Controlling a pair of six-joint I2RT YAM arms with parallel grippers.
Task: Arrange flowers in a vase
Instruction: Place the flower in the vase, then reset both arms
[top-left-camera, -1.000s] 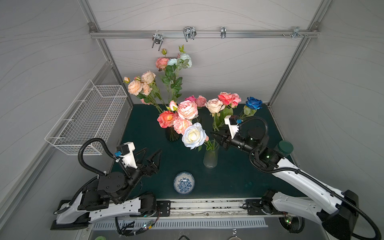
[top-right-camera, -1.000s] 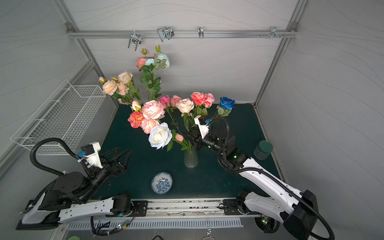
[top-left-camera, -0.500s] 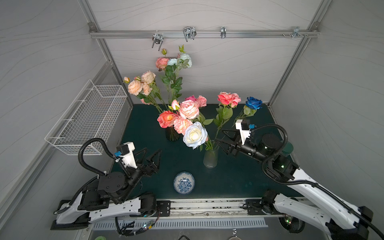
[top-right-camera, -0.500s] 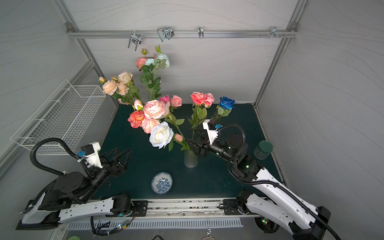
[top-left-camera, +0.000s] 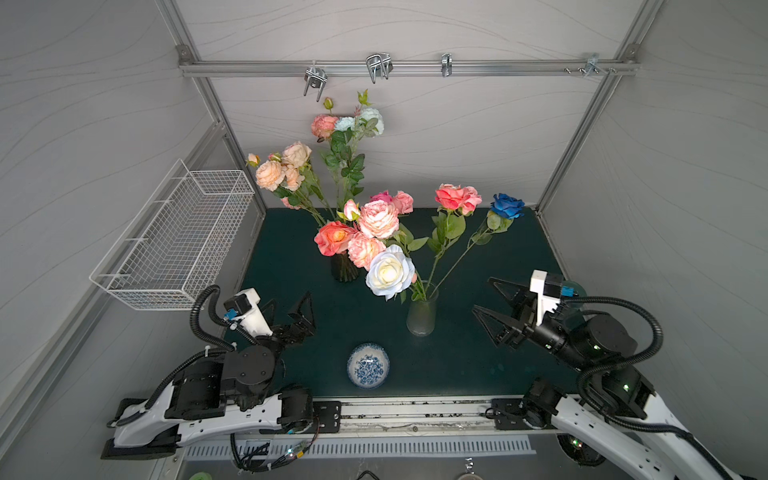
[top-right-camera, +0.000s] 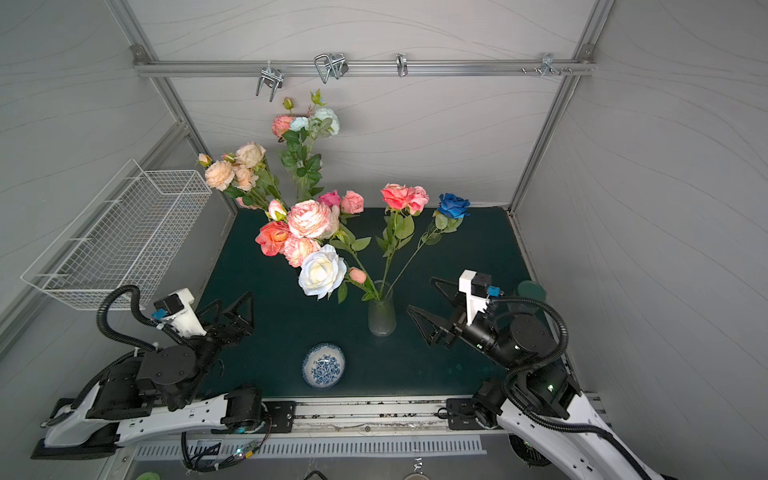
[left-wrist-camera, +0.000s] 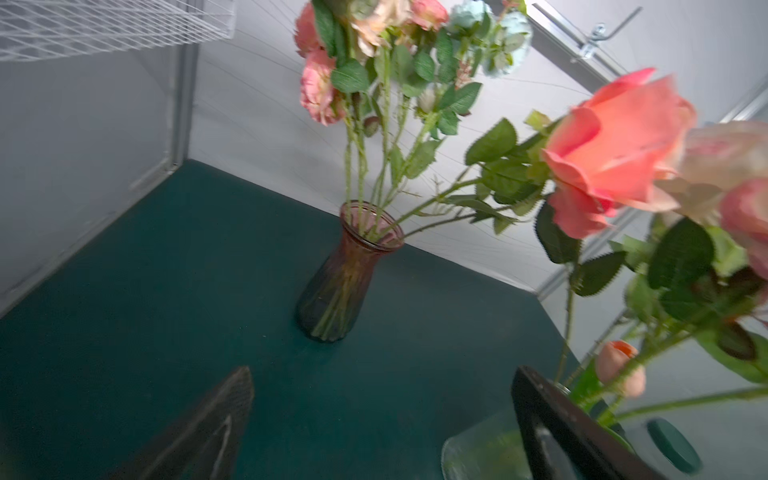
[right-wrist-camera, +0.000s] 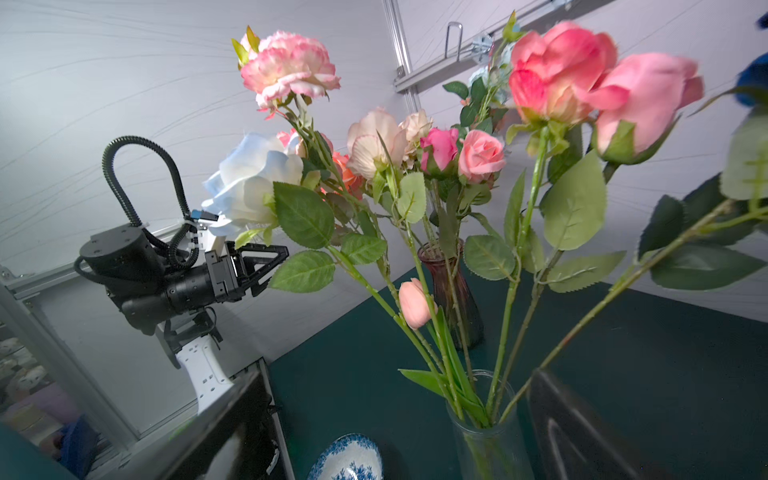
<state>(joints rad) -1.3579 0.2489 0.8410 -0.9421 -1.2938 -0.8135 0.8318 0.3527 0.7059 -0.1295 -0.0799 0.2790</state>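
Noting both arms clear of the stems: we see the right gripper (top-left-camera: 482, 294) spread wide and empty, near the clear vase (top-left-camera: 421, 318) but apart from it. The left gripper (top-left-camera: 291, 300) likewise gapes, holding nothing. Some flowers (top-left-camera: 390, 272) stand in the clear vase, the deep blue rose (top-left-camera: 507, 205) among them. Others fill the dark vase (top-left-camera: 343, 268) behind it on the green table (top-left-camera: 291, 257).

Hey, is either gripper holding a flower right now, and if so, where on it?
Nothing is held. The left gripper and the right gripper both stand open and empty, clear of the flowers in the glass vase.
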